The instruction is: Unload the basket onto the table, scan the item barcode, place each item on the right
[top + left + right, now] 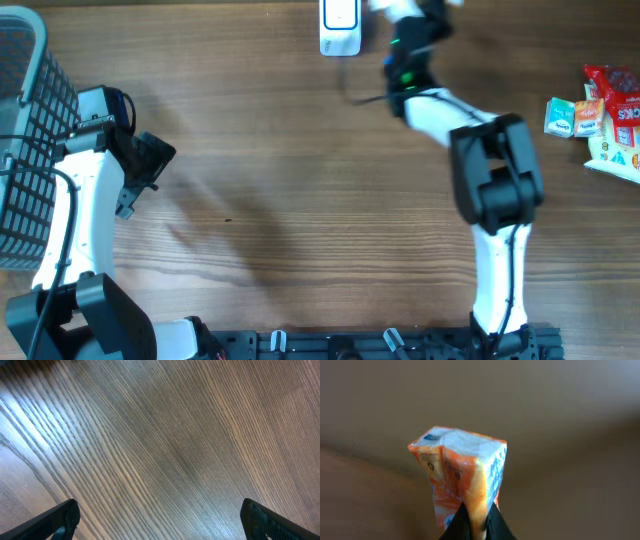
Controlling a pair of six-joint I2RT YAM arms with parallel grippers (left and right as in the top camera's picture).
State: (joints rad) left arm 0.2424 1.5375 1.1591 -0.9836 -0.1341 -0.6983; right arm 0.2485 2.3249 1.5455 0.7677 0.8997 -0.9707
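Note:
An orange, white and blue soft packet [460, 470] sticks up between the black fingers of my right gripper [477, 512], which is shut on a pinched fold of its wrapper. Small print shows on its orange side; I cannot make out a barcode. In the overhead view the right gripper [415, 20] reaches to the table's far edge, just right of the white scanner [340, 28]; the packet is hard to tell apart there. My left gripper [150, 165] hangs open over bare wood at the left, and its fingers [60, 520] stand wide apart with nothing between them.
A grey wire basket [25, 150] stands at the left edge beside the left arm. Several snack packets [610, 120] and small cartons [562, 117] lie at the right edge. The table [320, 200] is brown wood.

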